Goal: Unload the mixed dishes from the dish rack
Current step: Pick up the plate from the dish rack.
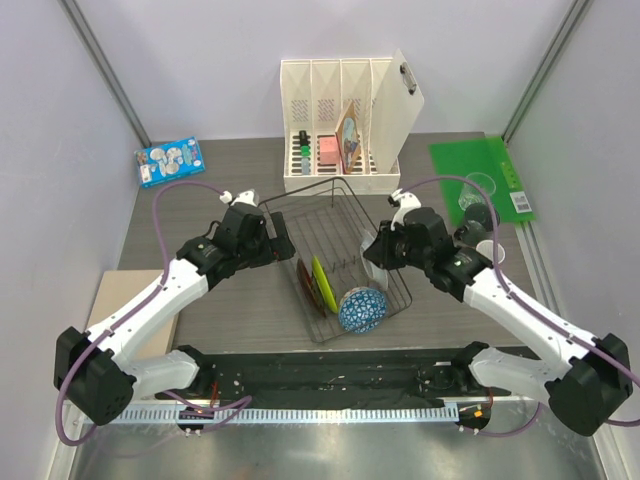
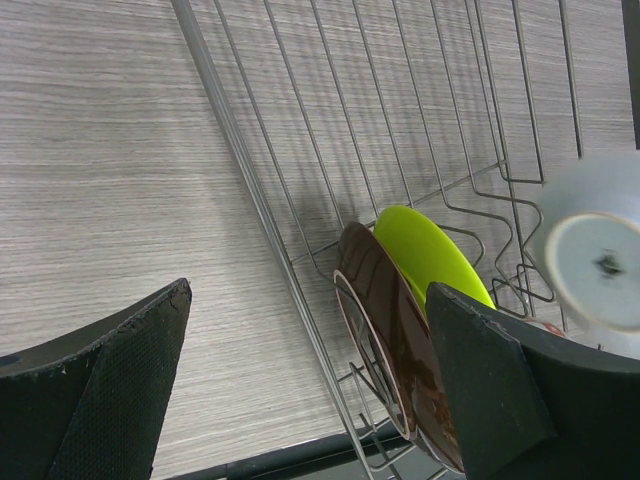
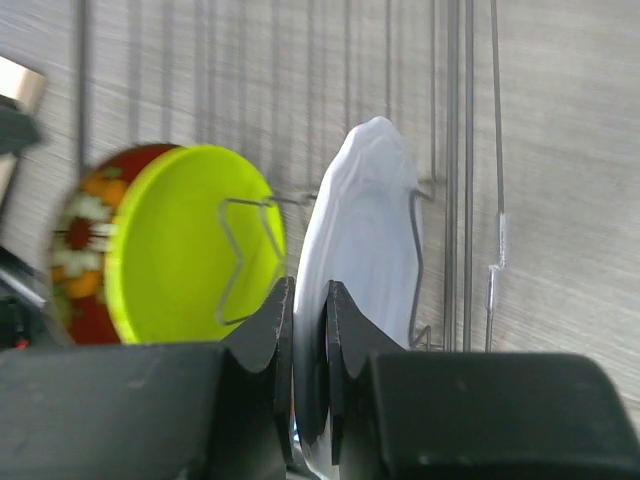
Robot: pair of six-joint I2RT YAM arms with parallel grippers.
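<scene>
The right gripper [image 3: 309,310] is pinched tight on the rim of the white plate [image 3: 365,230]; it stands on edge between the dish rack's [image 2: 232,130] wire prongs, underside toward the lime-green plate [image 3: 180,250] just beside it; the red floral plate [image 3: 75,240] stands behind that; the blue patterned bowl [image 1: 362,308] sits at the rack's near end; the left gripper [image 2: 308,292] hangs spread wide over the rack's left rail, holding nothing.

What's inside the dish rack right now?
In the dish rack: lime-green plate, red floral plate and white plate upright, blue patterned bowl at the near end. The right end effector is shut on the white plate, covering part of its rim.
</scene>
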